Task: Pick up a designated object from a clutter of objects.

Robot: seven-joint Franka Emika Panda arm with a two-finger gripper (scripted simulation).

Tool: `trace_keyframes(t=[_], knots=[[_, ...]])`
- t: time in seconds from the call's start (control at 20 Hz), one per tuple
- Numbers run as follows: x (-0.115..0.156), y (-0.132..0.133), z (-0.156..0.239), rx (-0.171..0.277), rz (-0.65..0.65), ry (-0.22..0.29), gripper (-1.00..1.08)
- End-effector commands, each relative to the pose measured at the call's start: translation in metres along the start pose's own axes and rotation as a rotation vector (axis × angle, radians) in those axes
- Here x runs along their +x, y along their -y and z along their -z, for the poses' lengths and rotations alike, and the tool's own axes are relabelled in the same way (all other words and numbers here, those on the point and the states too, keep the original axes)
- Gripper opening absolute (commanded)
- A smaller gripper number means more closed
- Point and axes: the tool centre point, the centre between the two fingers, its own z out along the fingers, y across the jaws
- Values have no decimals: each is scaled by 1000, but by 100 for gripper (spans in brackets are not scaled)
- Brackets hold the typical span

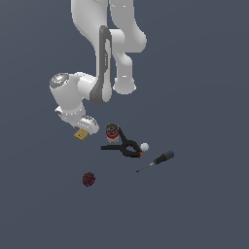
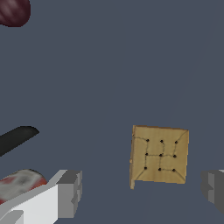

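The exterior view looks down from high and well back, taking in the arm (image 1: 104, 68) and all the clutter on the dark floor (image 1: 204, 204). The wrist view looks down from close above the tan square block (image 2: 159, 155). Both views share that block, the red-banded can (image 2: 19, 183) and the dark red ball (image 2: 14, 11).

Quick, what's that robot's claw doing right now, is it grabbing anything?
Gripper: open, holding nothing; its fingers stand on either side of the tan square block, not touching it.

Count: 1 tan square block (image 1: 81, 134), 1 red-banded can (image 1: 112, 132), 1 black clamp (image 1: 124, 145), 1 white ball (image 1: 144, 146), 1 screwdriver (image 1: 158, 160), 1 dark red ball (image 1: 88, 179).
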Motion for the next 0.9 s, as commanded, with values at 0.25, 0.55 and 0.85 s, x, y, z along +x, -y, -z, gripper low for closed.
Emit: trace_keyframes(t=[0.25, 0.55, 0.85], knots=[[-9, -31, -21, -15, -59, -7, 100], [-10, -32, -23, -16, -62, -6, 100], [-11, -33, -40, -16, -63, -6, 100]])
